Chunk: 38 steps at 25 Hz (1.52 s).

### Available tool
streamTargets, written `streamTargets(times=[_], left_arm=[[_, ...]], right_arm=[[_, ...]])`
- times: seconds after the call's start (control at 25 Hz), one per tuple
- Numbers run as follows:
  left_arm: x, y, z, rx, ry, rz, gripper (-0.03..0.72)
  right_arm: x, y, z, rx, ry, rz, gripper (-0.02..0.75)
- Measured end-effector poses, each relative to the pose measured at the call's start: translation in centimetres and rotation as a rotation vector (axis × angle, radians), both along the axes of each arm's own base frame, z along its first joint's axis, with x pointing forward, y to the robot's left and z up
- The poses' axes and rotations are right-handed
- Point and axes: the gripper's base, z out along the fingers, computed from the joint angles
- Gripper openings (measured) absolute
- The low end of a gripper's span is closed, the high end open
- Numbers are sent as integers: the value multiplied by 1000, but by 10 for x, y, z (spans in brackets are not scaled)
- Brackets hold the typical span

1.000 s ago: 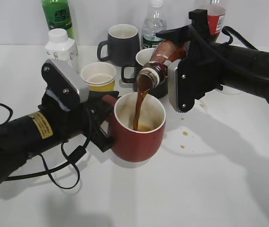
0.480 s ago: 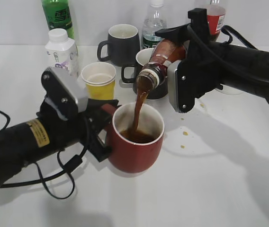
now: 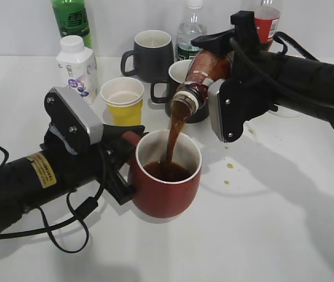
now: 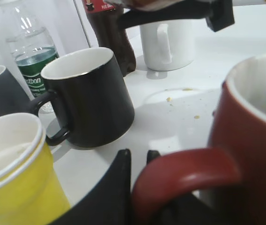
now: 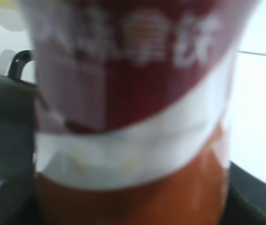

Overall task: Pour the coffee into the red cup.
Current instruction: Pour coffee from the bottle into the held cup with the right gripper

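We see a white table (image 3: 273,235) with our two black arms meeting over its middle. The right arm (image 3: 308,76) reaches in from the right side, and its gripper (image 3: 226,76) is clamped around a coffee bottle (image 3: 199,79), which is tipped mouth-down and to the left. The bottle is clear plastic with a red and white label; in the right wrist view (image 5: 133,108) it fills the frame, blurred, with brown liquid below the label. A brown stream of coffee (image 3: 173,132) falls from the bottle's mouth into the red cup (image 3: 167,182).

The left arm (image 3: 32,176) lies low across the table from the left side. Its gripper (image 3: 120,167) is closed on the cup's handle (image 4: 184,173); in the left wrist view we see the black fingers (image 4: 119,173) either side of the red loop.

The red cup is held in the air near the table's centre, just below the bottle's mouth. It is glossy red outside, pale cream inside, and holds dark coffee filling its lower part.

Behind it stand a black mug (image 3: 181,88), partly hidden by the bottle, and a second dark mug (image 3: 149,56) further back. A yellow paper cup (image 3: 123,100) sits just left of them, near a small white bottle (image 3: 76,64). At the rear are a green bottle (image 3: 70,20) and a water bottle (image 3: 191,29). A few brown drops (image 3: 230,166) mark the table to the right of the red cup.
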Motion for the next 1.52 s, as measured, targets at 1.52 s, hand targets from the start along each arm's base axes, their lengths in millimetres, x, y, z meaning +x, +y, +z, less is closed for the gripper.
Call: streamTargets(times=[1.52], left_arm=[[1, 1, 3, -29, -15, 27, 71]], right_arm=[[1, 0, 0, 128, 122, -36, 504]])
